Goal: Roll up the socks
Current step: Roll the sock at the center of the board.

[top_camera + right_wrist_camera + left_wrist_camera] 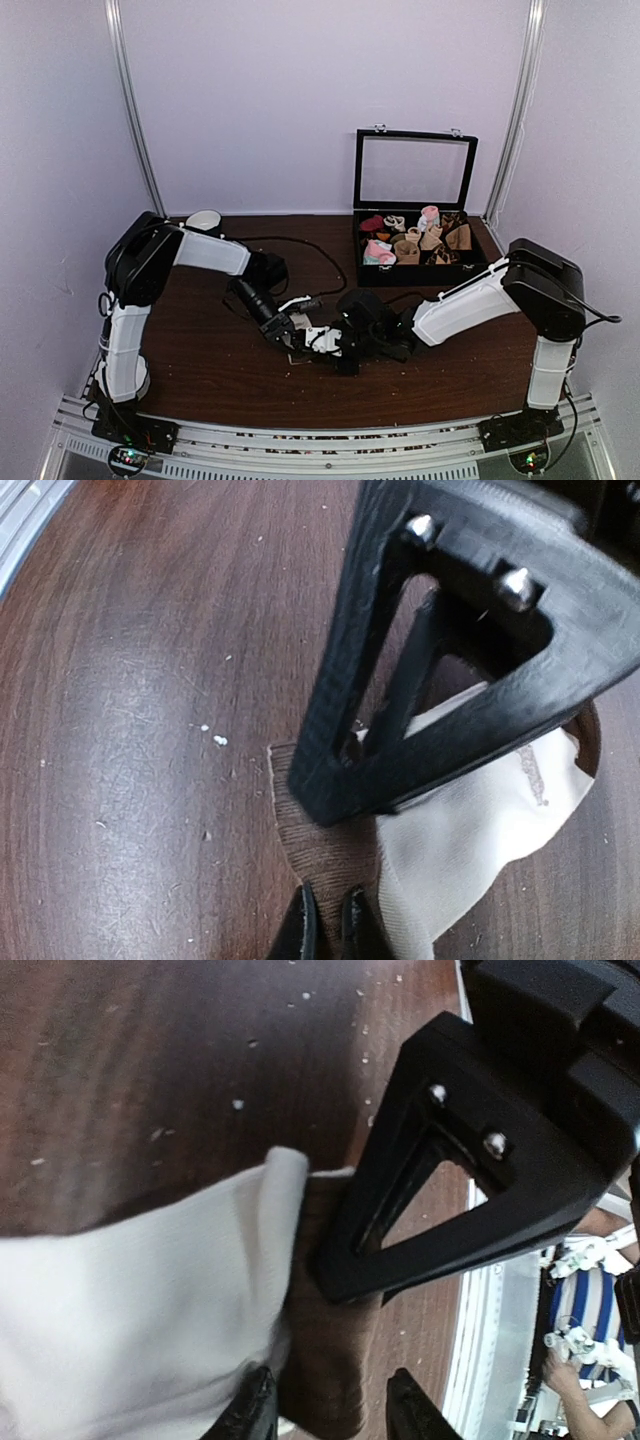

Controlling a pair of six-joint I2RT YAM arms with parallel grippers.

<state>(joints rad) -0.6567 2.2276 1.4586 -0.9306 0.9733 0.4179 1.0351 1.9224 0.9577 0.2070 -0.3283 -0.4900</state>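
Note:
The socks [330, 850] lie on the dark wooden table where my two grippers meet, showing a brown ribbed part and a pale whitish part [470, 840]. My right gripper [328, 930] is shut, pinching the brown ribbed edge between its tips. In the left wrist view the brown part of the socks [320, 1360] sits between the fingertips of my left gripper [332, 1410], which is open with a gap on its right side. The whitish fabric [130, 1300] spreads to the left. In the top view, both grippers [292, 338] [318, 345] cover most of the socks [298, 356].
A black box [420, 278] with its glass lid [415, 170] raised stands at the back right and holds several rolled socks. A white round object [204, 220] sits at the back left. A black cable [320, 260] crosses the table behind the grippers.

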